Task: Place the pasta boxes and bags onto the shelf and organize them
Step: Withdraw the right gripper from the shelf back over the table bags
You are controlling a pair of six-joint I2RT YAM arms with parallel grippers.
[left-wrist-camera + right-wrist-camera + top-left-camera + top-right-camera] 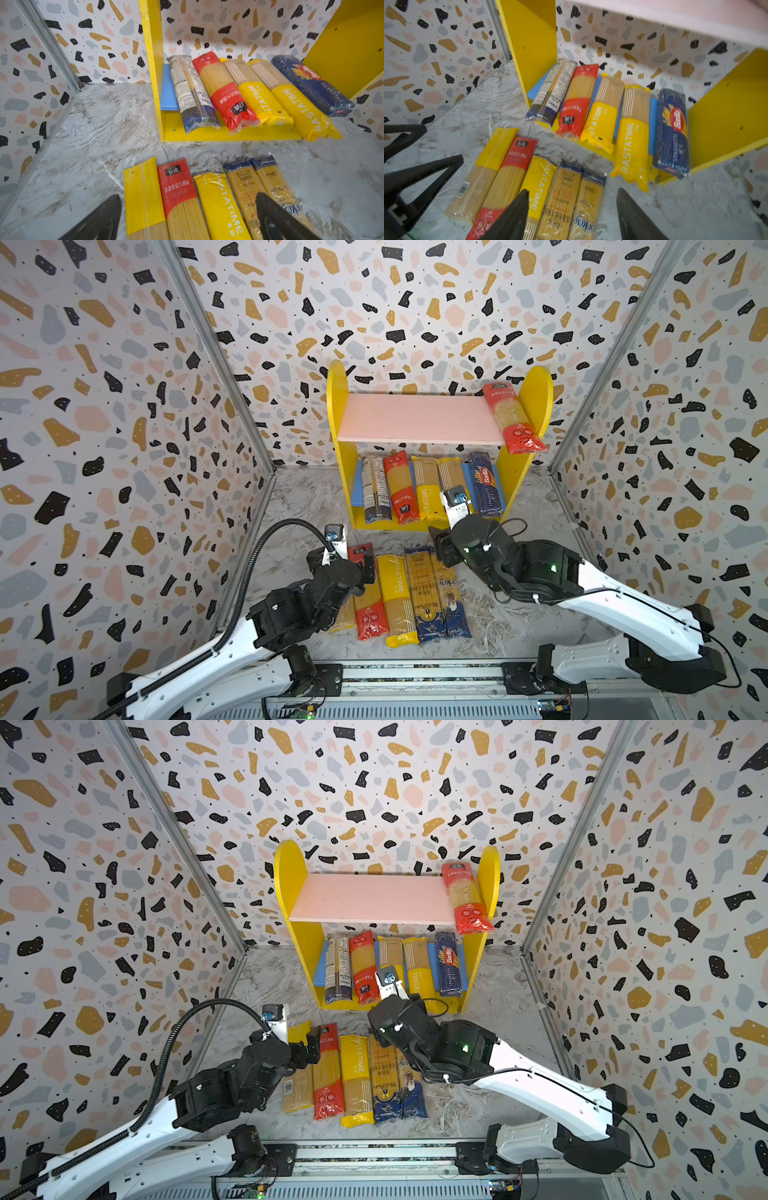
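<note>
The shelf [415, 418] stands against the back wall, and a red pack [513, 418] lies on its pink board at the right. Several pasta packs fill the blue lower board, from a navy-and-clear one [376, 489] to the blue Barilla [484, 485]. More pasta packs lie side by side on the floor: plain yellow [143, 193], red [176, 182], yellow PASTATIME [220, 203] and two navy-ended ones [566, 197]. My left gripper [188, 196] hovers open over their far ends. My right gripper [572, 192] hangs open above the navy-ended pair, holding nothing.
Patterned walls close in the marble floor [299, 506] on three sides, with metal corner posts [216, 352]. The left gripper's fingers [415, 166] show at the edge of the right wrist view. A rail [415, 672] runs along the front.
</note>
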